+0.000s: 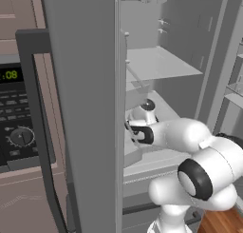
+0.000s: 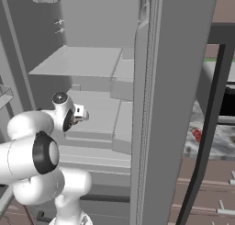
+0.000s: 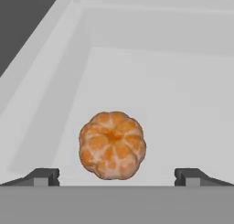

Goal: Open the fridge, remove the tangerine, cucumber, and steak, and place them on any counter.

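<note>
The fridge [image 1: 85,108] stands with both doors swung open, and my arm reaches into its lower shelf space. In the hand view the tangerine [image 3: 112,144], round and orange with ribbed segments, lies on the pale fridge floor. My gripper [image 3: 117,176] is open, with one dark fingertip [image 3: 43,176] on each side of the fruit and neither touching it. The hand [image 2: 79,114] hangs low over that shelf. Past the right door, the small red steak [image 2: 196,135] lies on the marbled counter [image 2: 220,143]. The cucumber is out of view.
The open left door edge [image 1: 117,132] stands close beside my forearm. A built-in oven [image 1: 16,132] with a black control panel is behind that door. A bare upper shelf [image 1: 161,65] hangs above the hand. The right door [image 2: 179,104] and its dark handle [image 2: 209,127] separate the fridge from the counter.
</note>
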{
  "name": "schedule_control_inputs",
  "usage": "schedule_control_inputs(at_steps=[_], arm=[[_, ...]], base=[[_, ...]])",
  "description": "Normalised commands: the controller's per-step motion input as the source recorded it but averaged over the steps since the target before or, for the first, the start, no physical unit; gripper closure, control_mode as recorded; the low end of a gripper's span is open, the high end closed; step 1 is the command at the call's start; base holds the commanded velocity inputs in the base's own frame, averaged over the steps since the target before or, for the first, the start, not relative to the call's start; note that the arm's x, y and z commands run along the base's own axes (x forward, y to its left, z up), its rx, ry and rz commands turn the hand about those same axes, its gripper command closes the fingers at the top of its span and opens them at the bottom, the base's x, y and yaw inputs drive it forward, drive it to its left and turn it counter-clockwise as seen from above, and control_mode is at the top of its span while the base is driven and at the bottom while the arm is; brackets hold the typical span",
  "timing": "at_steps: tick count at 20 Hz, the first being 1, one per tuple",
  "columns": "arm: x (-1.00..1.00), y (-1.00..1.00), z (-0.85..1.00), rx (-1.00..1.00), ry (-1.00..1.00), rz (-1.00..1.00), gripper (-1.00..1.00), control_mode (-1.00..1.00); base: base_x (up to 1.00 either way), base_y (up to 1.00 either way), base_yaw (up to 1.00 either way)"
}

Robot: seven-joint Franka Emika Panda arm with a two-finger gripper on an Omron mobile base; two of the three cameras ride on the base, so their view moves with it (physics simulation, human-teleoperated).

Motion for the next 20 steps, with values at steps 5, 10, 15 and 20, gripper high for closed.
schedule_control_inputs(at_steps=[5,10,15,20], arm=[[0.22,0.08,-0.2,0.0,0.04,0.0,-1.0,-1.0],[0.24,0.03,-0.24,0.0,0.05,0.0,-1.0,-1.0],[0.14,0.04,-0.17,0.0,0.03,0.0,1.0,-1.0],[-0.25,-0.02,-0.01,0.01,-0.02,0.0,1.0,-1.0]], base=[[0.0,0.0,0.0],[0.0,0.0,0.0],[0.0,0.0,0.0],[0.0,0.0,0.0]])
